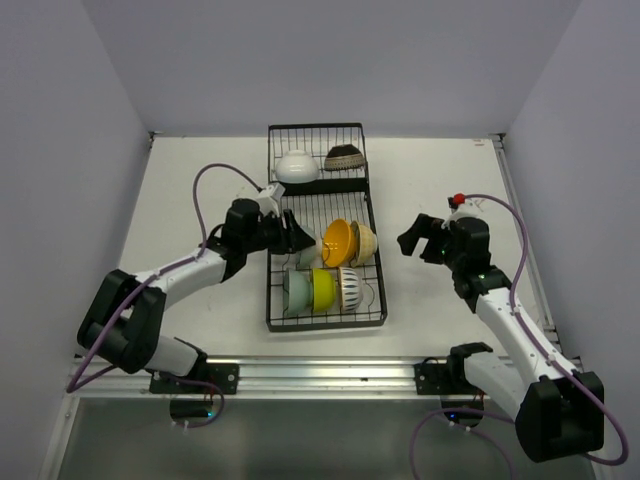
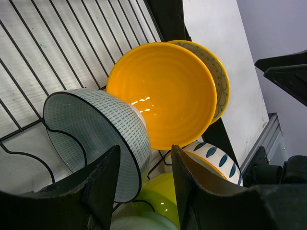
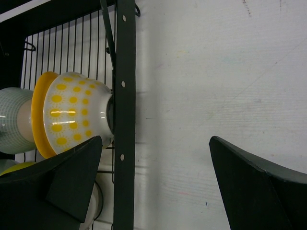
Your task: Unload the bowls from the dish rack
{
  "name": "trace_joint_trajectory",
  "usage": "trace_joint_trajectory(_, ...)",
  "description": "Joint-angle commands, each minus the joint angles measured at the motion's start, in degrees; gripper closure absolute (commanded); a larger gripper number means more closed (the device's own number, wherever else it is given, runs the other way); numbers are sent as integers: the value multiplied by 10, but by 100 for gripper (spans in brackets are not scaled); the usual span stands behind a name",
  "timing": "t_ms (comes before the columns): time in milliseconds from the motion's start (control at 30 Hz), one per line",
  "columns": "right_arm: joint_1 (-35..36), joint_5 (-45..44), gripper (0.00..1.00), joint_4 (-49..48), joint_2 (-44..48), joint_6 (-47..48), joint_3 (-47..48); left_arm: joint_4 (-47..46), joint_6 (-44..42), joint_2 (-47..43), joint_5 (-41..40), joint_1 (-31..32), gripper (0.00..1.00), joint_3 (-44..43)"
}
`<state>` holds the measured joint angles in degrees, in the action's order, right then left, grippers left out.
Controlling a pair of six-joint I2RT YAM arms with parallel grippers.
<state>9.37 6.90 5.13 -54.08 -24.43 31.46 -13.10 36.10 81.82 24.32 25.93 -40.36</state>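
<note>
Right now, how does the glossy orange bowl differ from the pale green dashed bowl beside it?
The glossy orange bowl is plain; the pale green bowl has dark dashes and a dark rim. The green bowl's rim sits between the left gripper's open fingers; the orange bowl is clear of them. Both stand on edge in the black wire dish rack.

yellow-green bowl [image 2: 156, 191] mostly hidden, striped bowl [image 2: 217, 158] half hidden
</note>
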Motion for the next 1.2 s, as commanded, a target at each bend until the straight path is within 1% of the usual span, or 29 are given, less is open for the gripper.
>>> trace_joint_trajectory(0,2,0,2,-20,-3,2,1,-45,13,13,3,9,50,-11)
trace_joint_trajectory(167,2,-3,2,-19,-3,2,2,-47,25,26,-9,12,56,-4)
trace_joint_trajectory(267,2,-5,1,-19,-4,0,3,-52,35,28,-16,12,64,1)
trace_joint_trajectory(367,1,-5,1,-19,-7,1,2,-61,42,30,-16,12,74,5)
trace_joint_trajectory(400,1,-5,1,-19,-6,1,2,-64,49,31,-15,11,81,6)
trace_joint_trajectory(467,1,-7,1,-18,-6,0,2,-76,58,32,-13,12,89,12)
trace_joint_trajectory(500,1,-7,2,-18,-6,1,2,-81,61,33,-13,11,99,14)
trace_joint_trajectory(833,1,-7,2,-17,-10,2,4,-154,95,31,-16,12,100,49)
trace_joint_trajectory(967,1,-8,2,-16,-10,2,4,-205,112,10,-19,12,100,69)
trace_joint_trajectory(1167,2,-4,1,-15,-11,2,4,-261,107,-30,-51,12,100,113)
